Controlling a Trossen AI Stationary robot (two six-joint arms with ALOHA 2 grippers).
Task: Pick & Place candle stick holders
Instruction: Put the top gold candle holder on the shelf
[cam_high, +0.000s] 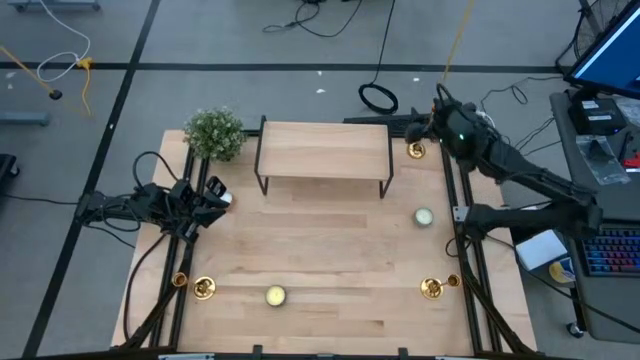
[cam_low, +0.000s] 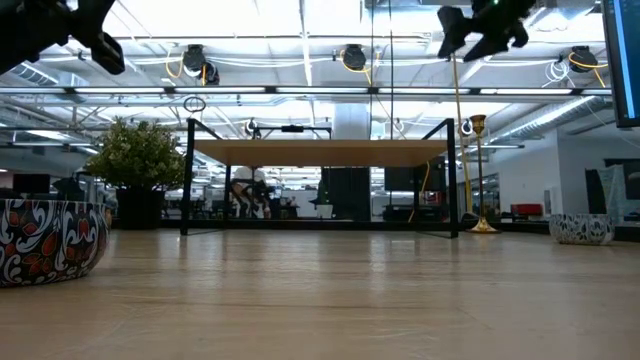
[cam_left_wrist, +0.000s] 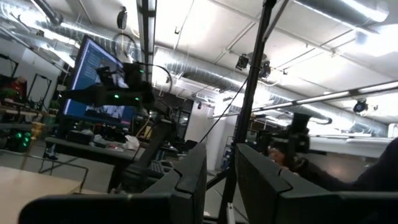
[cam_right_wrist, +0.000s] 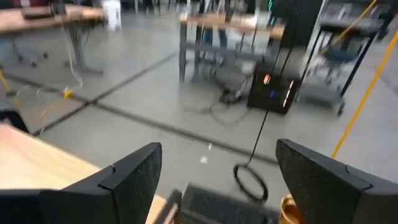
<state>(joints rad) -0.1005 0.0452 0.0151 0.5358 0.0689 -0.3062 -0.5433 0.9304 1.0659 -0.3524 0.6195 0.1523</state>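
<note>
A: Why is the right gripper (cam_high: 432, 112) so far back, at the far right corner of the tabletop (cam_high: 330, 250)?

B: I think it goes for the tall candle stick holder (cam_high: 416, 150) that stands there, just right of the small wooden shelf (cam_high: 323, 148). The gripper is high above it; in the low view the holder (cam_low: 479, 170) stands upright on its round base and the gripper (cam_low: 478, 30) hangs over its top.

A: Does it hold something?

B: No. In the right wrist view the fingers (cam_right_wrist: 134, 174) are spread wide with nothing between them, and a bit of brass (cam_right_wrist: 287, 208) shows below. This looks to me like the approach before a grasp.

A: And the arm itself?

B: It is stretched out long, from the right edge toward the far corner, the wrist looking forward and down.

A: The other holders?

B: One (cam_high: 203, 288) is at the near left, one (cam_high: 432, 288) at the near right, both untouched. Two candles in tins (cam_high: 275, 295) lie well apart from them.

A: The left arm?

B: It waits folded at the left edge, near the green plant (cam_high: 215, 132). Its gripper (cam_high: 205, 200) holds nothing; the fingers (cam_left_wrist: 186, 180) stand a little apart.
</note>
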